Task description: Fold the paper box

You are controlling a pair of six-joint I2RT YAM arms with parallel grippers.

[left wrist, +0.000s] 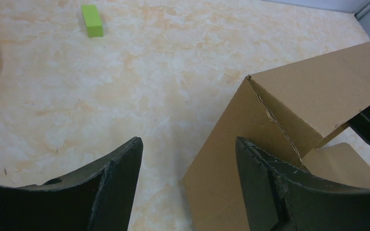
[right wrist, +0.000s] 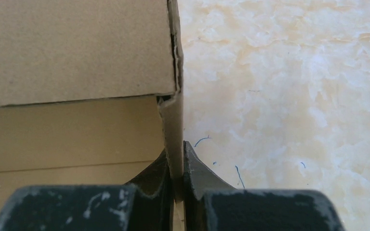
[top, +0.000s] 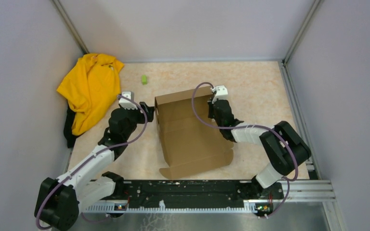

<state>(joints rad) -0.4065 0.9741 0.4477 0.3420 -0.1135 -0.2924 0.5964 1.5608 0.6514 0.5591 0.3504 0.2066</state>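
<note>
The paper box (top: 190, 137) is a brown cardboard sheet in the middle of the table, its far wall and side walls raised, its near flap lying flat. My right gripper (top: 214, 102) is shut on the box's right side wall (right wrist: 174, 130) near the far right corner; the wall stands upright between the fingers. My left gripper (top: 149, 109) is open and empty just left of the box's far left corner (left wrist: 248, 79). In the left wrist view the box's left wall (left wrist: 231, 159) lies partly between the open fingers, touching neither.
A yellow cloth garment (top: 89, 89) lies over something black at the far left. A small green block (top: 144, 79) sits on the table beyond the box, also in the left wrist view (left wrist: 92, 20). Grey walls enclose the table on three sides.
</note>
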